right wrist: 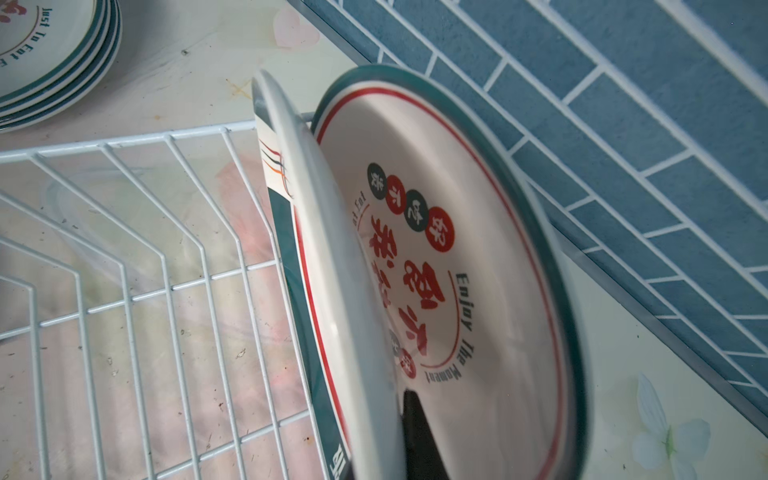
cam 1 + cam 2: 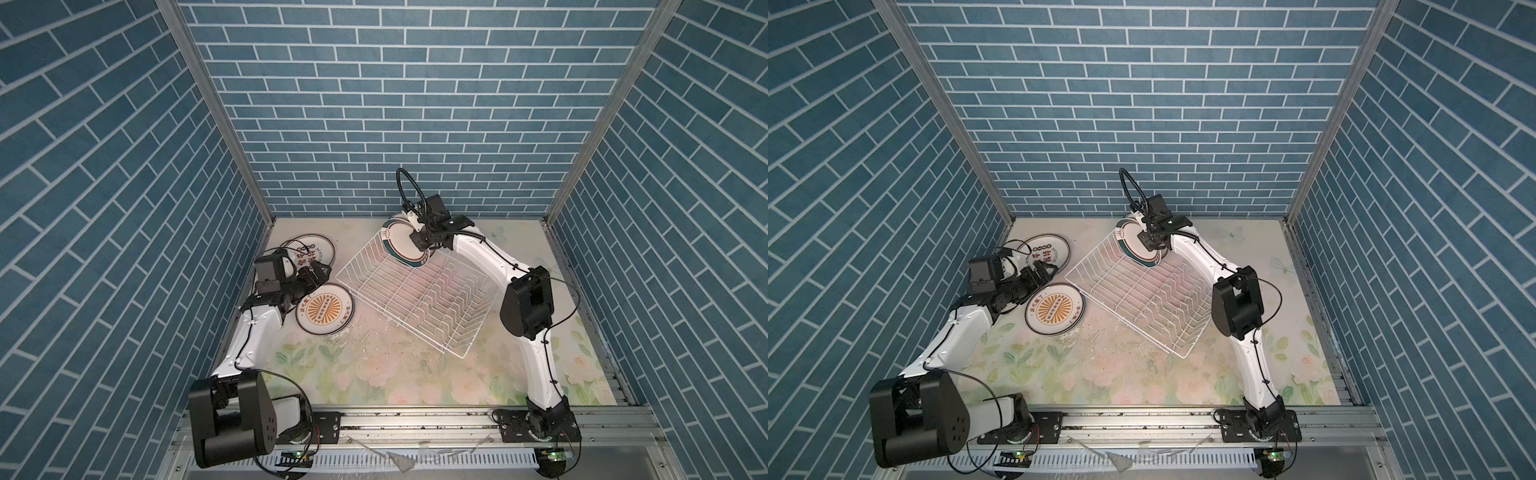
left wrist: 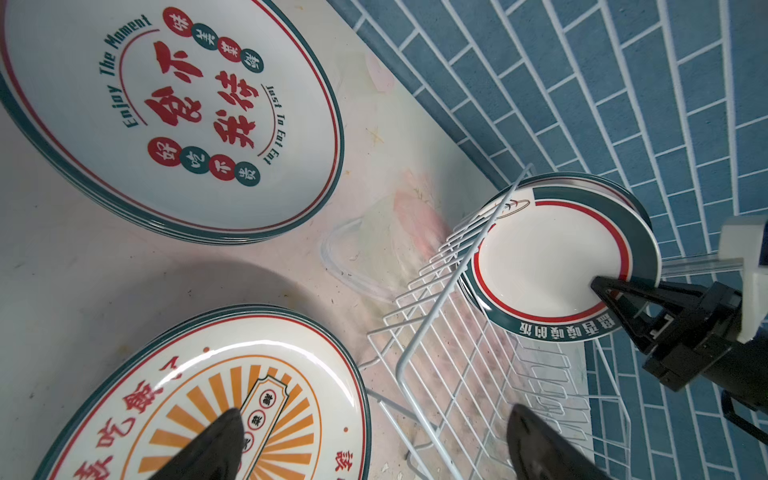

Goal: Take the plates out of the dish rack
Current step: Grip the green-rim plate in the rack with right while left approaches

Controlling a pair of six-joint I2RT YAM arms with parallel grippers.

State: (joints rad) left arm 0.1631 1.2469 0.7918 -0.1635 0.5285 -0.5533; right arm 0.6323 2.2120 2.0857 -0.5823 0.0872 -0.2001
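The white wire dish rack (image 2: 399,318) (image 2: 1123,316) (image 3: 419,332) (image 1: 124,266) sits skewed mid-table. Two plates stand at its far corner. My right gripper (image 2: 419,243) (image 2: 1150,245) (image 3: 594,286) (image 1: 382,440) is shut on the rim of the nearer one, a green-banded plate (image 2: 401,245) (image 2: 1133,245) (image 3: 540,266) (image 1: 324,249). Behind that stands a red-character plate (image 1: 457,270). My left gripper (image 2: 320,274) (image 2: 1046,272) (image 3: 376,415) hangs open, holding nothing, over the edge of a sunburst plate stack (image 2: 324,309) (image 2: 1054,309) (image 3: 187,395).
A second stack of red-character plates (image 2: 309,253) (image 2: 1046,251) (image 3: 187,104) (image 1: 41,54) lies flat at the back left of the floral table. Blue brick walls close in the back and both sides. The rack's far corner is near the back wall.
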